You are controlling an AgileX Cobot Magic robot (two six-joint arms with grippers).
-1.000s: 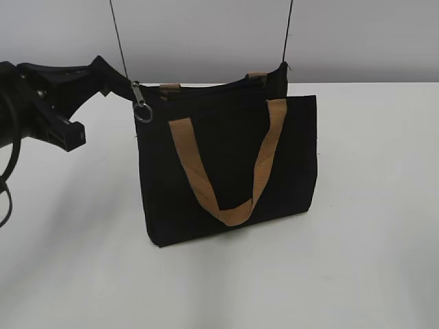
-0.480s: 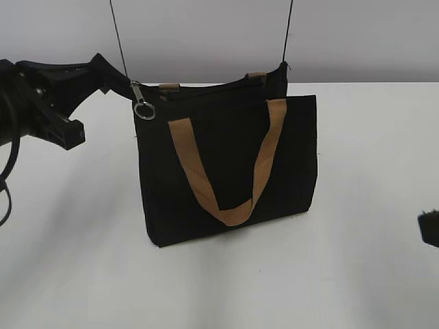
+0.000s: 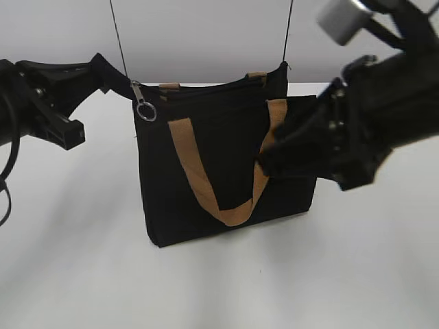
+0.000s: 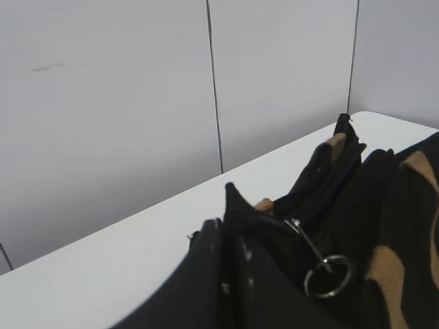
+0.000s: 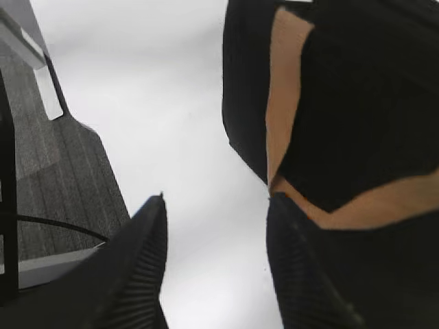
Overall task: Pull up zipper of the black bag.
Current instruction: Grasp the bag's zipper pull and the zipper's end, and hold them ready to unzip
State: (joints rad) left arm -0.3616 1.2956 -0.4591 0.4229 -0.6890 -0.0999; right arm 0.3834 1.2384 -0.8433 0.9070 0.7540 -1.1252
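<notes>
Pinching the black bag [image 3: 226, 171] at its upper-left corner, left gripper [image 3: 113, 79] closed there, 1 silvery zipper [image 3: 143, 103] pull hanging just beside, right gripper [image 5: 216, 264] partly open near 1 of 2 tan handles [image 3: 206, 185], bag upright on white table [image 3: 82, 260].

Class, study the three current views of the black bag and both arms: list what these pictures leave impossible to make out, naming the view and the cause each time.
1. Exterior view: the right gripper is blurred, its opening unreadable there.
2. Exterior view: the black bag has its right side covered by that arm.
3. Left wrist view: the left gripper blends into dark fabric beside the zipper ring; its grip is unclear.
4. Right wrist view: the bag's top edge is cut off.
</notes>
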